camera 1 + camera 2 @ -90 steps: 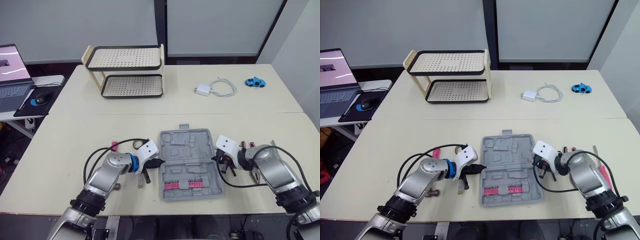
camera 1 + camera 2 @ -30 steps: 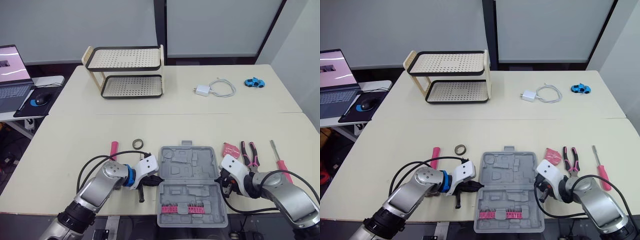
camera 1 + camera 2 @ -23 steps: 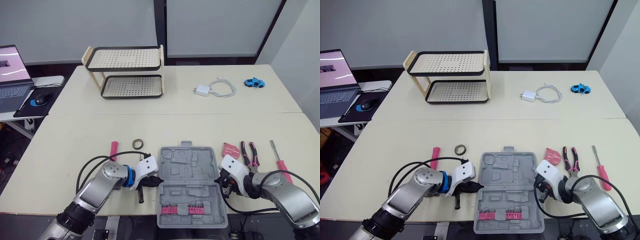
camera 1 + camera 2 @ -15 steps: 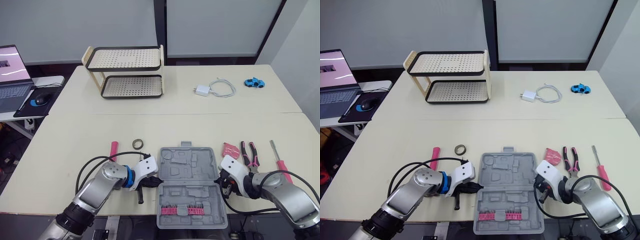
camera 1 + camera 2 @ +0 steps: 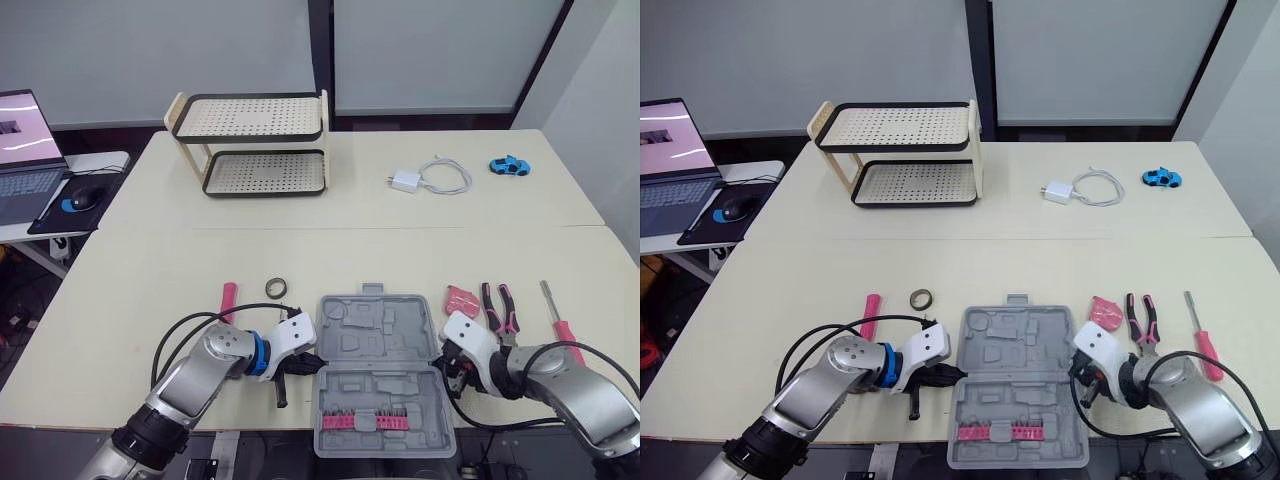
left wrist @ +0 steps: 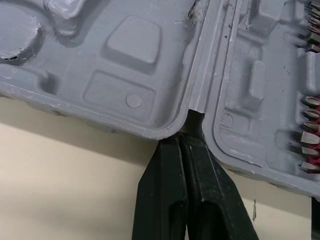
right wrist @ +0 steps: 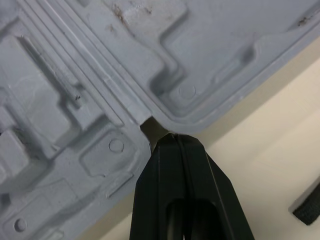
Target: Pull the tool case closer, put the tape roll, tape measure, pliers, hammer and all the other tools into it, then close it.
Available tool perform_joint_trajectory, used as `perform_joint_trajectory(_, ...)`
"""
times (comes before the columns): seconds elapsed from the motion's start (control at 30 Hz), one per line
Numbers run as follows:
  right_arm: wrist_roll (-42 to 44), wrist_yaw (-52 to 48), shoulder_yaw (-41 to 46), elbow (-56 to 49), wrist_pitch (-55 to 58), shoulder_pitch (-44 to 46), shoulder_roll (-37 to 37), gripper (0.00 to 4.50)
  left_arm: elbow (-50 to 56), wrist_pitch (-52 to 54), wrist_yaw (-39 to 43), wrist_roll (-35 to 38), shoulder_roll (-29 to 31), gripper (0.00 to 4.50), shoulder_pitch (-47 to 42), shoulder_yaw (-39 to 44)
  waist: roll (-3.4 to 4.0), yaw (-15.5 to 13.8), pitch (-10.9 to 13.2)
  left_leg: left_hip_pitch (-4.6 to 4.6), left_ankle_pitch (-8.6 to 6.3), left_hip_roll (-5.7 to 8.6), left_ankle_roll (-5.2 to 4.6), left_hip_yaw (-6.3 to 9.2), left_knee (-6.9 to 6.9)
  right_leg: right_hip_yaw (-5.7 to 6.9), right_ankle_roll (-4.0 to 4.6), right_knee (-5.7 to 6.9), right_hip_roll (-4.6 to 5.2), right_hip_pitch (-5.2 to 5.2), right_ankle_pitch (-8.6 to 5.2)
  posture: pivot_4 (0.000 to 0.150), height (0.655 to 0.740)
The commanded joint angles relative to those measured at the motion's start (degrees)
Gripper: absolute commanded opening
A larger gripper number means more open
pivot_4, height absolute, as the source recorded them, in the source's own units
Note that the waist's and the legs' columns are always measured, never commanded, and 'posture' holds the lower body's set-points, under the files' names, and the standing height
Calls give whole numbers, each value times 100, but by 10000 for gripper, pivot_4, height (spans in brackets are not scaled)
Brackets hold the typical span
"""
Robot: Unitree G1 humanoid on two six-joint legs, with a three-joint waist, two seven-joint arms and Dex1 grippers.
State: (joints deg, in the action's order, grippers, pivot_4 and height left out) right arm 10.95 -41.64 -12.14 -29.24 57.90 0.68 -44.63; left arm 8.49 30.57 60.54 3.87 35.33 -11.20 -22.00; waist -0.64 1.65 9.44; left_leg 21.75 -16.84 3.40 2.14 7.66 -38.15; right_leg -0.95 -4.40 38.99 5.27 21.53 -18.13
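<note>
The grey tool case [image 5: 375, 340] lies open near the table's front edge, with a row of pink bits [image 5: 372, 421] in its near half. My left gripper [image 5: 312, 362] is shut, its tips in the hinge notch [image 6: 192, 112] on the case's left side. My right gripper [image 5: 446, 366] is shut too, its tips at the hinge notch [image 7: 145, 122] on the right side. A tape roll [image 5: 276, 288] and a pink handle [image 5: 226, 296] lie left of the case. The pink tape measure [image 5: 461, 298], pliers [image 5: 498, 305] and screwdriver [image 5: 557, 315] lie to its right.
A two-tier shelf rack [image 5: 255, 145] stands at the back left. A white charger with cable [image 5: 420, 178] and a blue toy car [image 5: 510, 165] sit at the back right. A laptop [image 5: 25, 140] rests on a side desk. A tool [image 5: 281, 385] lies under my left gripper.
Since three seconds ago both grippers and the case have come toward the front edge, uncovering the tools beside it. Over the last second almost nothing has moved.
</note>
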Motion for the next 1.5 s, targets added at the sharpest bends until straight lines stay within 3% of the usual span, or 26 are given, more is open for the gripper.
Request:
perform_joint_trajectory(0.03,107,-36,226,-107,-103,-117,-150,0,24,-86,-5,16,93,677,-27,37,0,-1,0,0,0,0,0,1,0,0,0,0,0,-1,0,1500,7400)
perform_joint_trajectory(0.3,241,-90,686,-147,-505,-339,-440,0,71,-194,92,159,422,677,-11,306,0,2,0,-1,-1,-2,-2,0,0,1,0,0,-1,-1,0,1500,7400)
perform_joint_trajectory(0.43,188,-307,1292,-292,-1408,-665,-736,0,298,-201,242,751,635,677,48,1045,0,-3,1,0,-2,-1,-3,1,0,1,0,-1,-1,-1,0,1500,7400)
perform_joint_trajectory(0.6,299,-959,2688,-353,-2791,-1573,-980,0,238,-532,494,1506,1097,677,432,2523,-1,0,1,-2,-2,-6,-4,0,3,3,0,-4,0,-5,0,1500,7400)
perform_joint_trajectory(0.83,663,-2236,4799,166,-3684,-2409,-1155,0,-943,-1425,823,1520,1918,677,1352,3993,-1,1,2,-28,-5,-9,-8,-10,11,-3,1,-9,-2,-26,-1,1500,7400)
perform_joint_trajectory(0.9,729,-2546,5237,466,-3762,-2544,-1245,0,-1272,-1548,930,1575,2037,4517,1565,4303,-5,-1,4,-34,-6,-9,-11,-10,12,-1,1,-12,-2,-35,-1,1500,7400)
perform_joint_trajectory(1.03,880,-3181,5973,1175,-3719,-2738,-1425,9392,-1887,-1854,1072,1606,2144,16367,1874,4804,-6,-17,5,-34,-8,-9,-13,-11,13,-2,2,-14,-1,-37,-2,1500,7400)
perform_joint_trajectory(1.2,604,-3877,6394,2215,-4447,-3044,-1709,28653,-2223,-1982,1128,1620,2181,33826,2228,5087,-8,-13,5,-35,-8,-11,-14,-16,17,-4,3,-16,1,-37,-3,1500,7400)
perform_joint_trajectory(1.33,467,-4056,6340,2706,-4756,-3023,-1889,41724,-2422,-2086,1086,1625,2112,44985,2301,5154,-8,-3,5,-38,-8,-14,-14,-18,20,-5,4,-15,0,-37,-3,1500,7400)
perform_joint_trajectory(1.37,445,-4068,6307,2782,-4822,-3006,-1916,44926,-2437,-2099,1082,1639,2097,45000,2315,5155,-8,-2,5,-38,-8,-14,-14,-18,21,-5,5,-15,0,-37,-4,1500,7400)
perform_joint_trajectory(1.5,444,-4030,6202,2740,-4751,-2885,-1976,44926,-2557,-2226,999,1652,2054,45000,2369,5200,-7,-2,5,-39,-8,-14,-13,-20,21,-7,6,-15,0,-37,-4,1500,7400)
